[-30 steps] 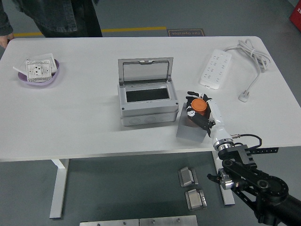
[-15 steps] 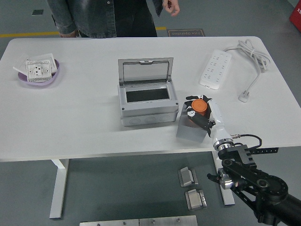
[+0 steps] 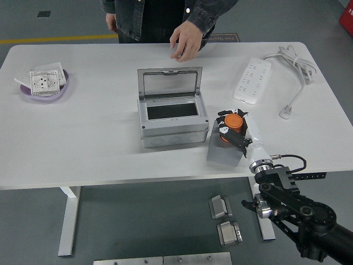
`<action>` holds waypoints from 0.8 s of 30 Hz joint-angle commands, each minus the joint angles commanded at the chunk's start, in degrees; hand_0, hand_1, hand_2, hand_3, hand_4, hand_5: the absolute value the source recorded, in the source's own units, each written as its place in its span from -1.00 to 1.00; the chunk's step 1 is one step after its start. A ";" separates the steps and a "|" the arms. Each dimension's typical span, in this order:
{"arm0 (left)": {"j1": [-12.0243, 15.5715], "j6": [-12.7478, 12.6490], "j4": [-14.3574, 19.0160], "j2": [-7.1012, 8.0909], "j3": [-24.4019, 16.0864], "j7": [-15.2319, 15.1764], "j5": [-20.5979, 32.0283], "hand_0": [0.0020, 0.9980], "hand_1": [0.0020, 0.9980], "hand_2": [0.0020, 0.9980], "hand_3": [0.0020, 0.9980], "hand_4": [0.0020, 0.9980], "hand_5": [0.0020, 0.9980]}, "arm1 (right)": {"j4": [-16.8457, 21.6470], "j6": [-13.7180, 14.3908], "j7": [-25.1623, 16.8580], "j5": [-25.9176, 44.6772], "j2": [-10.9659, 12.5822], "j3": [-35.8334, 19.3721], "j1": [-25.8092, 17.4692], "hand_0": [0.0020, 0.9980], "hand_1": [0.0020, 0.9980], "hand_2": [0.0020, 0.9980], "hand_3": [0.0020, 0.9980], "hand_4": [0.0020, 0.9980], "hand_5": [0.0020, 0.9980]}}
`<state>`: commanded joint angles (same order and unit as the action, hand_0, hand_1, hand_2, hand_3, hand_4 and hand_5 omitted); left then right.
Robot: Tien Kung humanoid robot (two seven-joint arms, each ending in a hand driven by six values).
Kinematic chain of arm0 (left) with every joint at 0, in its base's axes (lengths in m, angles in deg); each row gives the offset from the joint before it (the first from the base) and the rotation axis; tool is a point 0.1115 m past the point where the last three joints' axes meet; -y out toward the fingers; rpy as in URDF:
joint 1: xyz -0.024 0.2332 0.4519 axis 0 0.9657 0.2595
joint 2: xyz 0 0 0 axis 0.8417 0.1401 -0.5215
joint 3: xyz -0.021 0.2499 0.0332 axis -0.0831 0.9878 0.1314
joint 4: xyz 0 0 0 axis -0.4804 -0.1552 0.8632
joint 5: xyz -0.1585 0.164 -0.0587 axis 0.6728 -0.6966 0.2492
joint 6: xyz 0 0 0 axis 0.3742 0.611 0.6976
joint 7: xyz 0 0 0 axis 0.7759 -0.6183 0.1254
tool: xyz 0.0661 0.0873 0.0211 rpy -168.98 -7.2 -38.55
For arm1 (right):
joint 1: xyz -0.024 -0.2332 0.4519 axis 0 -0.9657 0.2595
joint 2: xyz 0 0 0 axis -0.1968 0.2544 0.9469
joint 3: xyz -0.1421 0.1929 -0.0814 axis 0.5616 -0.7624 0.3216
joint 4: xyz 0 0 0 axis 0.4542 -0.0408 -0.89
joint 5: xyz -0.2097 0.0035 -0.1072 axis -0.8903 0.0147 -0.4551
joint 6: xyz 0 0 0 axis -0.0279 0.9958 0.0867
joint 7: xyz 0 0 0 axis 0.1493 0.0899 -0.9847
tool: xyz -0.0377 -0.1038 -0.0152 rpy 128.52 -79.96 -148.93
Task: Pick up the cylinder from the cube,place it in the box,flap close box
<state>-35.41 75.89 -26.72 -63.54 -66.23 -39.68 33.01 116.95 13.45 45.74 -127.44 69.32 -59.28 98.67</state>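
Orange plastic cylinder (image 3: 232, 122) sits atop the grey metal cube (image 3: 223, 150), right of centre in the frame, with the robot's right hand (image 3: 237, 134) wrapped around it, fingers curled in a grasp. Just left stands the grey plastic box (image 3: 173, 125), its hinged lid (image 3: 169, 83) upright. A person's hand (image 3: 186, 43) hovers over the white table (image 3: 99, 138) at top centre.

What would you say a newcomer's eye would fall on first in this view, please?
Probably the orange cylinder, gripped by the robot's right hand over the grey cube near the table's front edge. Just left of it stands the grey box, its flap raised. At the far side, a person's hand hovers over the white table.
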 joint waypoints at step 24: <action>0.15 -0.02 -0.31 0.20 0.93 0.02 0.90 0.47 0.49 0.40 0.64 0.42 -0.20 | 4.16 4.54 14.36 -19.78 -0.09 1.88 9.55 -0.10 -0.43 -0.53 -0.63 -1.00 -1.00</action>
<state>-35.26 75.87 -27.03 -63.35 -65.30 -39.66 33.91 121.12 17.99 60.10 -147.22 69.23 -57.40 108.22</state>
